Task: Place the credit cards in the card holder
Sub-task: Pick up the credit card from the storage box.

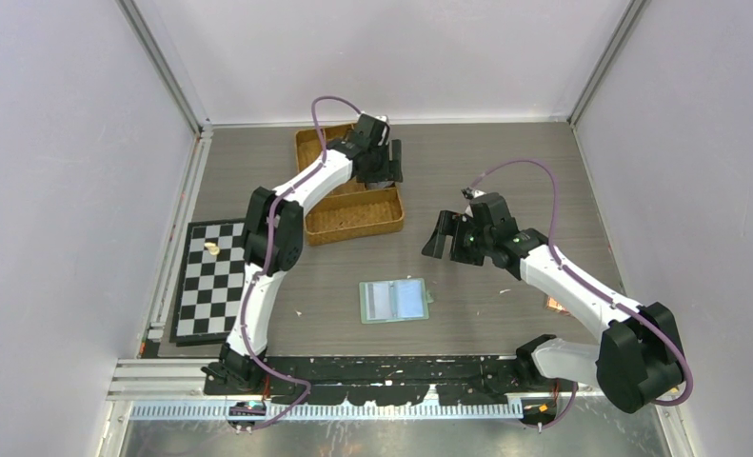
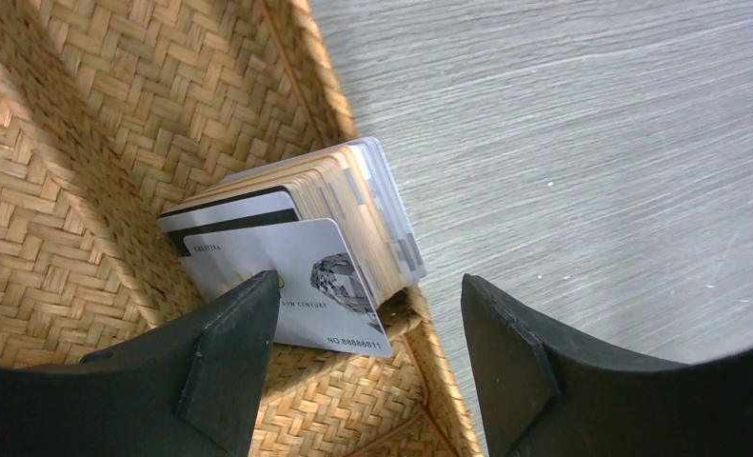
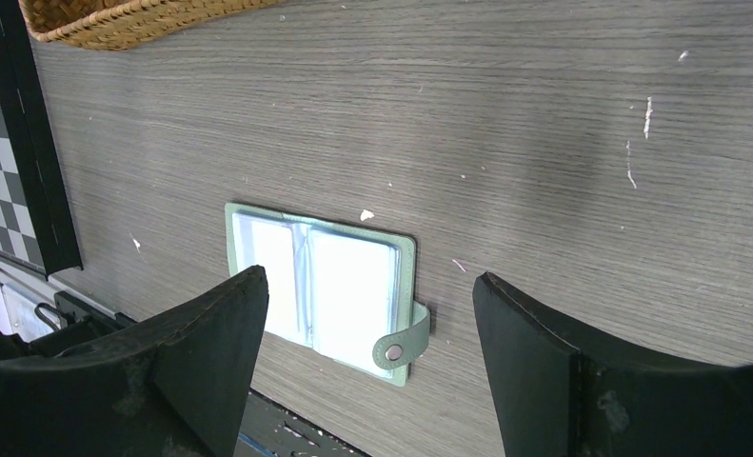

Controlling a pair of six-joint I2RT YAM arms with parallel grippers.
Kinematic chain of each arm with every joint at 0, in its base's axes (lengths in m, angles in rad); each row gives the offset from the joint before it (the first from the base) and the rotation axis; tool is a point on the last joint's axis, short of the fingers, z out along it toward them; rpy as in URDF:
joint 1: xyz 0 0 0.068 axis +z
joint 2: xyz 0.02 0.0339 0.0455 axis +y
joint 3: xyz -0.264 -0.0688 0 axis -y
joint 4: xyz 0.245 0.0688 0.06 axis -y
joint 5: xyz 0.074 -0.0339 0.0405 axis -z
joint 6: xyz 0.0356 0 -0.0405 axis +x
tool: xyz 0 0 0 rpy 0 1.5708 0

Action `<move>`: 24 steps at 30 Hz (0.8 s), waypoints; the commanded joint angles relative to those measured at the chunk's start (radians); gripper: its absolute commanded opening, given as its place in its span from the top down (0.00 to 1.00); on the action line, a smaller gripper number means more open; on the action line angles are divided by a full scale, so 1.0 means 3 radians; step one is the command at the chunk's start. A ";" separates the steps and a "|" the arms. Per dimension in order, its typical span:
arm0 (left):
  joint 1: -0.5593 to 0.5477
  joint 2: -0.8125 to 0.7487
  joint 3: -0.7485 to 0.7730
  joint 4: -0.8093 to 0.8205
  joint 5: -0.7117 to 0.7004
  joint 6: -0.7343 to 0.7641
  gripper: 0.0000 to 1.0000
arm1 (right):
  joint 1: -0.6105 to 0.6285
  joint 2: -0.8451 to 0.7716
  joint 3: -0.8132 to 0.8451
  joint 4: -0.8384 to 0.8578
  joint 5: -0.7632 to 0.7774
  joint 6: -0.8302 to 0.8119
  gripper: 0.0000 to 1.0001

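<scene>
A stack of credit cards (image 2: pixel 353 205) stands on edge in the corner of a woven brown tray (image 2: pixel 96 124). The front silvery card (image 2: pixel 301 271) leans out of the stack. My left gripper (image 2: pixel 372 286) is open astride that tray corner, with its left finger (image 2: pixel 229 352) just in front of the leaning card and its right finger outside the tray wall. In the top view the left gripper (image 1: pixel 377 162) hangs over the tray (image 1: pixel 353 221). The sage-green card holder (image 1: pixel 394 300) lies unfolded on the table, clear pockets up. My right gripper (image 1: pixel 445 238) hovers open, apart from the card holder (image 3: pixel 344 286), nothing between its fingers.
A chessboard (image 1: pixel 210 276) lies at the left with a small pale piece (image 1: pixel 212 248) on it. A small orange object (image 1: pixel 555 305) sits by the right arm. The holder's snap strap (image 3: pixel 401 345) sticks out on its right side. Grey walls enclose the table.
</scene>
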 commanded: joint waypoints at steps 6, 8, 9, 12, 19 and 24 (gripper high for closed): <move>-0.0019 -0.0233 -0.0028 0.0268 0.0207 -0.0053 0.31 | -0.0010 -0.0056 -0.0009 0.0075 -0.0054 0.0002 0.17; -0.0018 -0.0218 -0.0025 0.0244 0.0212 -0.0045 0.35 | -0.0014 -0.0059 -0.0014 0.0075 -0.0054 0.0007 0.17; -0.0019 -0.0212 -0.0028 0.0231 0.0212 -0.0046 0.38 | -0.0010 -0.0059 -0.0016 0.0072 -0.0054 0.0011 0.17; -0.0018 -0.0223 -0.0041 0.0219 0.0221 -0.0039 0.47 | -0.0012 -0.0067 -0.0024 0.0073 -0.0055 0.0018 0.17; -0.0018 -0.0294 -0.0114 0.0255 0.0247 -0.0031 0.59 | -0.0010 -0.0074 -0.0024 0.0073 -0.0054 0.0037 0.18; -0.0019 -0.0385 -0.0201 0.0287 0.0249 -0.0053 0.66 | -0.0010 -0.0088 -0.0028 0.0075 -0.0054 0.0053 0.18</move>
